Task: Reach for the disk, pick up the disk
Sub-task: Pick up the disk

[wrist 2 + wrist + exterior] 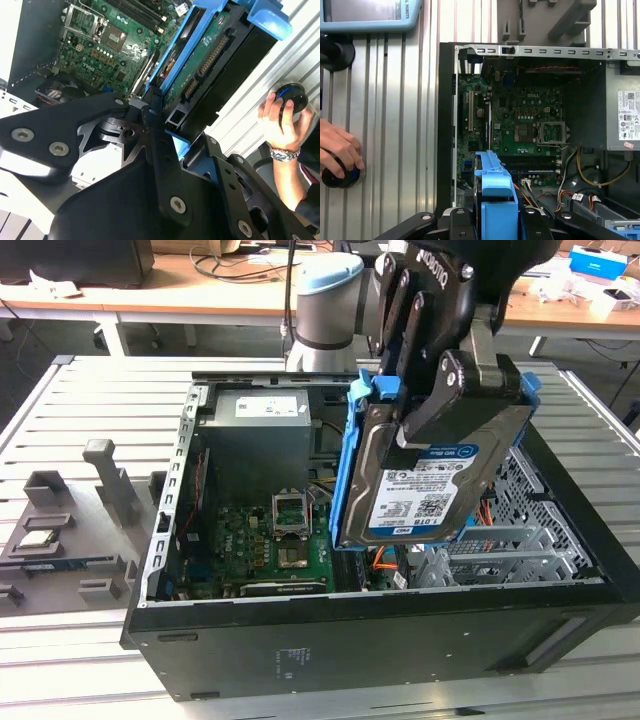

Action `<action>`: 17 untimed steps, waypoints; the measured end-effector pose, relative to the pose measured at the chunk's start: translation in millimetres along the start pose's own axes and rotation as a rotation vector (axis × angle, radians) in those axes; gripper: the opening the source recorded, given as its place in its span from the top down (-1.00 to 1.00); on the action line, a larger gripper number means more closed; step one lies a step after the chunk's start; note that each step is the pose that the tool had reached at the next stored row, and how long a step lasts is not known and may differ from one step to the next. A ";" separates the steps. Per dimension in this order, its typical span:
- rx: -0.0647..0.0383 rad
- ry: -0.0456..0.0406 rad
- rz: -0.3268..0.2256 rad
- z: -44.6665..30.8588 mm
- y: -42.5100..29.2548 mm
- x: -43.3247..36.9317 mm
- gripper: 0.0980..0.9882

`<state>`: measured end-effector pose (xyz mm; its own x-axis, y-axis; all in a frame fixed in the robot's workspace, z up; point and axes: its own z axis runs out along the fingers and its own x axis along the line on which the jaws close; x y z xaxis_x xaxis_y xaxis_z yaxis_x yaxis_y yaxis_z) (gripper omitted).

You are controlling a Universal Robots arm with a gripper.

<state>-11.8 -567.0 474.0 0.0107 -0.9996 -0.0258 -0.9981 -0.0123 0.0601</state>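
One gripper [455,390], black, multi-link fingers, clamped on the disk [425,485] and holding it in the air above the open computer case [400,640]. Disk hangs tilted, label face toward the exterior camera, its lower edge over the case's interior near the drive cage [520,550] at the exterior view's right. Blue bracket [350,460] runs along the disk's edges; a blue tab sticks up at each upper corner.

Case lies on its side on a slatted metal table [90,640], side panel off. Green motherboard [265,540] inside, toward the exterior view's left; grey power supply [260,435] at the far wall. Orange and yellow cables run beneath the disk.

Second wrist view: gripper fingers [155,150] close on the disk's edge [200,60], green circuit side and connector row visible, blue bracket [270,20] on both sides. Motherboard [110,45] below it.

First wrist view: blue bracket end [495,200] between the black finger links [455,225], case [447,125] open below, motherboard [520,125] with its socket, power supply [622,110] at one side.

Grey fixture blocks [100,490] sit on the table beside the case, at the exterior view's left; a small square chip [35,538] lies among them.

A person's hand [337,150] rests on a round black knob with a blue ring on the table, well apart from the case; in the second wrist view the hand [280,122] wears a wristwatch.
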 end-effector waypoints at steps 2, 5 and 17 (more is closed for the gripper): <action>0.000 -0.0002 0.000 -0.5 -10.7 0.1 0.39; 0.000 -0.0001 0.000 -1.4 -23.7 0.2 0.39; 0.000 0.0000 0.000 -4.0 -66.4 0.7 0.39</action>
<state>54.8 -567.0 473.9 0.0108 -0.9996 -0.0258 -0.9981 -0.0123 0.0604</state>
